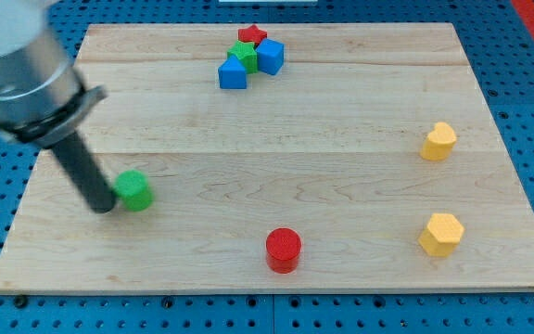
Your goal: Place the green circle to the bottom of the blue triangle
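A: Green circle (135, 190) location: near-left area of the wooden board (341, 167), touching or just beside the tip (105, 206), which sits at its left.

B: Claw state?

A: There is no claw on this arm. The arm ends in a straight dark rod, so wide, narrow or holding does not apply.

B: Position of the blue triangle (233, 73)?

A: Far edge, slightly left of centre, well apart from the green circle. It sits in a cluster with a green block (244, 53), a red block (252, 35) and a blue cube (271, 57).

B: Remaining items?

A: A red cylinder (284, 250) near the front edge at centre. Two yellow blocks at the right: one (439, 141) farther back, one (441, 234) nearer.
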Controlling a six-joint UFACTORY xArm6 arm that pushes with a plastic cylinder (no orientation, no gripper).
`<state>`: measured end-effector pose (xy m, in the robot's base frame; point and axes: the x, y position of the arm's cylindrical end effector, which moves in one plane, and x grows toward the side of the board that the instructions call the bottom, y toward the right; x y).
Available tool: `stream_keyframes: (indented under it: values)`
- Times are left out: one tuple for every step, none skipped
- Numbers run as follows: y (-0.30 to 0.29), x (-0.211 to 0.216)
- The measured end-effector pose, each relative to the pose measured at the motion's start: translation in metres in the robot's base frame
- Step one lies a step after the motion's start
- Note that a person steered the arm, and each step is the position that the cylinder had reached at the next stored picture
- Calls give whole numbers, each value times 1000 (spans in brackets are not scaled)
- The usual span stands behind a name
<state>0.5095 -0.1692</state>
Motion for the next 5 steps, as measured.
stream_keyframes:
  values:
    - [28, -2]
    - [58, 10]
    - [100, -41]
    - [100, -35]
    - [63, -8]
